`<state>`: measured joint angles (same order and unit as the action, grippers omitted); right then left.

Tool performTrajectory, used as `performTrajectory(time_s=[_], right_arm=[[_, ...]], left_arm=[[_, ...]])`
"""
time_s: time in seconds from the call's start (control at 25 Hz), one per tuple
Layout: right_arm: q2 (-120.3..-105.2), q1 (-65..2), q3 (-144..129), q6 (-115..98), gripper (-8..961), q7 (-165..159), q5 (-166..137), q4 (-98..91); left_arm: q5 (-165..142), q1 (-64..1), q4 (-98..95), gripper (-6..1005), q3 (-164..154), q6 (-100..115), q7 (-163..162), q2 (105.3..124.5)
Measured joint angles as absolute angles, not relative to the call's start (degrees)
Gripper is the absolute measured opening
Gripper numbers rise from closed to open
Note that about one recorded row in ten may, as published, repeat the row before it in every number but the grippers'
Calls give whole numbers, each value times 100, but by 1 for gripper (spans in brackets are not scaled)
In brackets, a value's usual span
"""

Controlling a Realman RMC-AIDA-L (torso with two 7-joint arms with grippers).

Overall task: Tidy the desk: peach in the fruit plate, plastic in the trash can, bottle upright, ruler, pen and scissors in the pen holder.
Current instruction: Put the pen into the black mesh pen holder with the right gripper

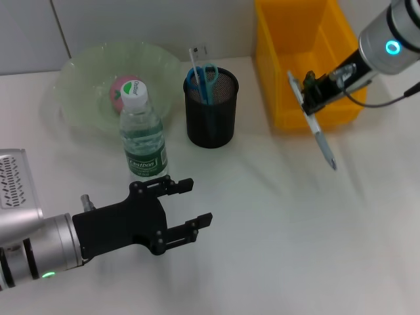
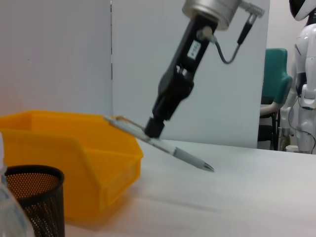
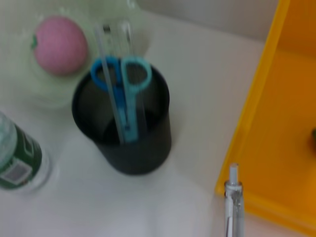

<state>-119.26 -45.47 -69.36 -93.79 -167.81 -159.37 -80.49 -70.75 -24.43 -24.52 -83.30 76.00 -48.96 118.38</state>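
Grey pen (image 1: 317, 128): clamped in my right gripper (image 1: 308, 96), lifted, tilted, beside the bin (image 1: 283, 65). Step: pen to holder (image 1: 210, 108). Next I'd carry it leftward, upend, drop. Left gripper (image 1: 186, 208) spread, idle near bottle (image 1: 140, 131).

On the tabletop (image 1: 262, 230), the pen holder (image 1: 210, 108) stands between the fruit plate (image 1: 85, 85) on its left and the trash can (image 1: 305, 62) on its right. The peach (image 1: 120, 88) lies in the plate; the bottle (image 1: 143, 134) stands upright just before it. Scissors (image 1: 205, 79) and ruler (image 1: 195, 62) stand in the holder. The pen (image 1: 314, 125) hangs tilted before the trash can.
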Motion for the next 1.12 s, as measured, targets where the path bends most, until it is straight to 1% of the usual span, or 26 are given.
performTrajectory(time_s=[0.56, 1.12], right_arm=[[-11918, -4570, -7146, -9217, 74, -16562, -15846, -9194], [-11926, -4530, -7571, -8000, 88, -16218, -15516, -9036]], left_arm=[[-7021, -2455, -2416, 671, -8332, 7605, -4904, 11865], [-6970, -2426, -2391, 671, -8345, 7601, -4912, 11872]])
